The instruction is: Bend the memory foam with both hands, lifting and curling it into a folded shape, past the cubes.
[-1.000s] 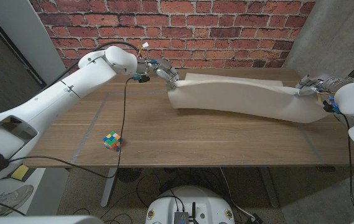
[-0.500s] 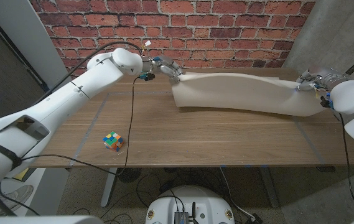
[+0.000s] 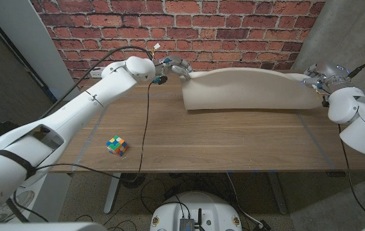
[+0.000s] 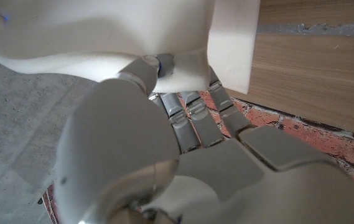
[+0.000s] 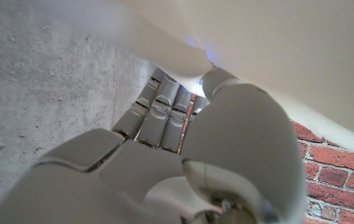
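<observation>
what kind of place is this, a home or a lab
Most likely a robotics lab or test room: a wooden table on a metal frame stands against a brick wall, loose cables trail on the floor, and a colour cube sits out as a prop.

Left arm: stretched long from the near left corner toward the far middle, wrist at the far edge.
Left hand: thumb and fingers closed on the left end of the foam, holding it raised.
Right arm: reaching in from the right side, elbow bent, wrist at the far right.
Right hand: fingers and thumb clamped on the foam's right end, held up.
</observation>
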`<action>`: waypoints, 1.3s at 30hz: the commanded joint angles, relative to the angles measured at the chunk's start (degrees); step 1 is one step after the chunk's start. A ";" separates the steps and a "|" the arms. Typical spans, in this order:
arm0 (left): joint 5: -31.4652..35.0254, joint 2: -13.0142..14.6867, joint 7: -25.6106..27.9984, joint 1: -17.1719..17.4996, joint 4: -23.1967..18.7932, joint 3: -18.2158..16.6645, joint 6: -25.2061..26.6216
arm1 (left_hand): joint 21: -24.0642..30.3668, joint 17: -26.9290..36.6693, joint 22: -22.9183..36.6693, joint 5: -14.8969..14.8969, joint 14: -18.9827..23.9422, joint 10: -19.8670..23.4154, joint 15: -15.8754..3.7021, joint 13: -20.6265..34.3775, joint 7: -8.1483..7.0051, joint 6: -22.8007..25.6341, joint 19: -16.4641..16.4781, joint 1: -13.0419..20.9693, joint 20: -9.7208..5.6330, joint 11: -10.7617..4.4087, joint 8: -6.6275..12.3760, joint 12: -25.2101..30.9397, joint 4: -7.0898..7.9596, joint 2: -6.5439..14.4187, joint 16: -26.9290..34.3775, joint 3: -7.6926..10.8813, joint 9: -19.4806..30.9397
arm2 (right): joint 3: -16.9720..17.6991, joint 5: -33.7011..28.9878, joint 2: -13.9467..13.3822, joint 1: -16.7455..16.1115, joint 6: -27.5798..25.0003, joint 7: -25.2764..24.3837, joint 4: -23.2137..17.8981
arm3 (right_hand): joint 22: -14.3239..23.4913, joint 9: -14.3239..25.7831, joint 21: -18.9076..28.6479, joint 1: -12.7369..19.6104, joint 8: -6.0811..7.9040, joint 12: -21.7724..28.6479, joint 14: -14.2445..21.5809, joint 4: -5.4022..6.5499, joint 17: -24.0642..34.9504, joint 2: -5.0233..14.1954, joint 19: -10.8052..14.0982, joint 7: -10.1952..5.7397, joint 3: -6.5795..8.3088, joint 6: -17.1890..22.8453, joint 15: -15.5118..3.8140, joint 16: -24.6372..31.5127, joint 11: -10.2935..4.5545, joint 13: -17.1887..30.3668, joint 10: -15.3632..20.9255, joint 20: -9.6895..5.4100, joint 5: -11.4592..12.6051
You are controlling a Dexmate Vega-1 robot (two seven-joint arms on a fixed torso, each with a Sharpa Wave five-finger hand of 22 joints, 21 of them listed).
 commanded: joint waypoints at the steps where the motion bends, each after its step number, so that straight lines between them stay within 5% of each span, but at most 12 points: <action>1: -0.59 -2.50 4.20 -1.02 2.19 1.03 3.09 | 0.50 -0.79 0.08 -0.27 -0.12 -0.01 -0.07 13.59 0.11 0.23 0.53 -0.58 -0.09 -0.06 -0.40 0.49 1.25 0.12 -0.03 1.37 -0.14 | -15.43 -3.50 0.72 13.70 2.03 -5.26 7.46 | -0.06 0.04 0.44 -0.03 -0.31 -0.33 -0.94 0.25 -1.00 0.72 -0.30 -0.97 0.34 0.22 -4.22 -1.17 -0.24 1.80 -0.02 0.04 -0.23; 8: -0.81 -2.86 3.83 -2.11 4.56 1.81 2.80 | 0.87 -2.00 0.04 -0.38 0.05 0.12 -0.26 13.30 0.07 0.16 0.58 -0.78 -0.16 -0.06 -0.45 0.51 1.14 0.28 0.09 1.66 -0.25 | -23.05 -6.78 2.19 21.16 2.32 -4.97 11.63 | -0.06 -0.09 0.81 -0.08 -0.31 -0.34 -1.12 -0.05 -1.69 0.51 -0.43 -1.54 0.54 0.56 -4.33 -2.23 -0.57 1.66 0.05 0.12 -0.40; 17: 0.47 -6.28 14.39 -0.16 5.75 0.09 4.87 | 1.45 -3.36 -0.06 -0.56 0.04 0.03 -0.34 13.37 0.07 0.50 1.03 -1.02 -0.37 -0.14 -0.37 0.73 1.01 0.48 0.21 1.96 -0.45 | -28.73 -11.26 6.63 26.77 3.98 -9.35 18.54 | -0.08 -0.20 1.37 -0.17 -0.26 -0.28 -0.69 -0.19 -2.00 0.39 -0.06 -1.52 0.51 1.01 -4.44 -2.73 -0.85 1.43 0.42 -0.32 -0.51; 28: 1.39 -13.83 27.86 0.33 10.42 -0.62 10.11 | 2.29 -5.08 -0.23 -0.64 1.35 1.22 -0.66 12.80 -0.33 1.32 2.09 -1.17 -0.78 -0.49 -0.28 1.07 0.54 0.04 0.67 2.38 -1.05 | -32.75 -15.80 13.28 30.94 4.81 -18.19 27.74 | -0.08 -0.31 2.15 -0.31 -0.31 -0.23 0.23 -0.22 -2.15 0.39 0.78 -1.78 0.42 1.22 -4.59 -2.89 -0.76 1.21 0.83 -0.45 -0.51; 39: 2.30 -19.80 34.16 -1.26 17.42 1.41 9.56 | 2.89 -5.50 -0.36 -0.49 2.07 1.83 -0.92 12.84 -0.18 2.30 2.90 -1.41 -1.06 -0.65 -0.12 1.46 0.34 -0.57 1.16 2.81 -1.66 | -34.50 -16.65 15.21 32.41 6.59 -21.21 31.80 | -0.10 -0.43 2.72 -0.42 -0.45 -0.37 0.52 -0.34 -2.57 0.19 1.03 -1.88 0.50 1.15 -4.68 -3.55 -1.17 0.90 0.96 -0.36 -0.47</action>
